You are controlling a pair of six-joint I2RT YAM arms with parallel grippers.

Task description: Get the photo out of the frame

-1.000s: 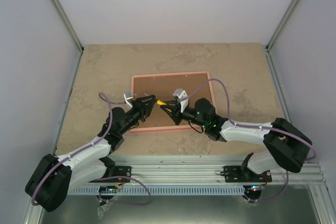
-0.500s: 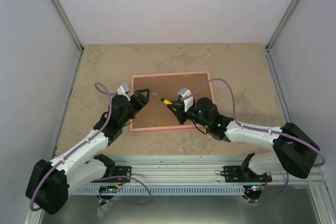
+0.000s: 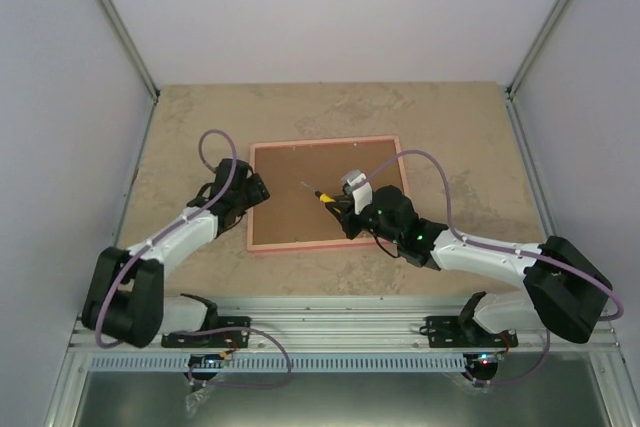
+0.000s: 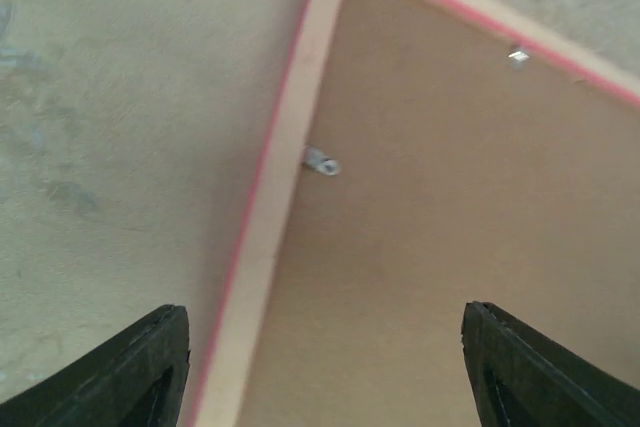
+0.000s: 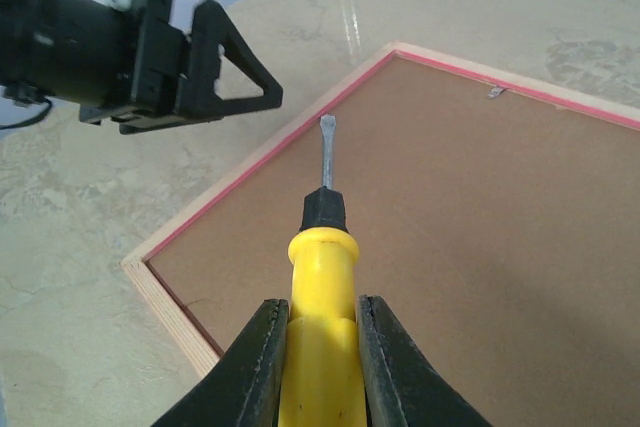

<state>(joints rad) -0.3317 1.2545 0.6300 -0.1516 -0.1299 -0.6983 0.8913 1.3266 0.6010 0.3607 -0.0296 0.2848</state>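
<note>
The frame (image 3: 325, 141) lies face down on the table, pink rim around a brown backing board (image 3: 300, 217). The photo is hidden under that board. My left gripper (image 3: 255, 190) hangs open over the frame's left rail (image 4: 290, 157), nothing between its fingers (image 4: 160, 372). A small metal tab (image 4: 322, 160) sits on the board just inside that rail. My right gripper (image 5: 320, 332) is shut on the yellow handle of a screwdriver (image 5: 320, 277). The blade points left over the board, above its middle (image 3: 305, 187).
A second metal tab (image 5: 497, 92) shows at the board's far edge. The left gripper (image 5: 215, 77) appears beyond the screwdriver tip in the right wrist view. Beige stone-patterned table (image 3: 450, 127) surrounds the frame, with grey walls at the back and sides.
My left gripper has opened and drawn back leftward from the screwdriver's tip to the frame's left rail. The right gripper keeps its hold on the screwdriver and has barely shifted.
</note>
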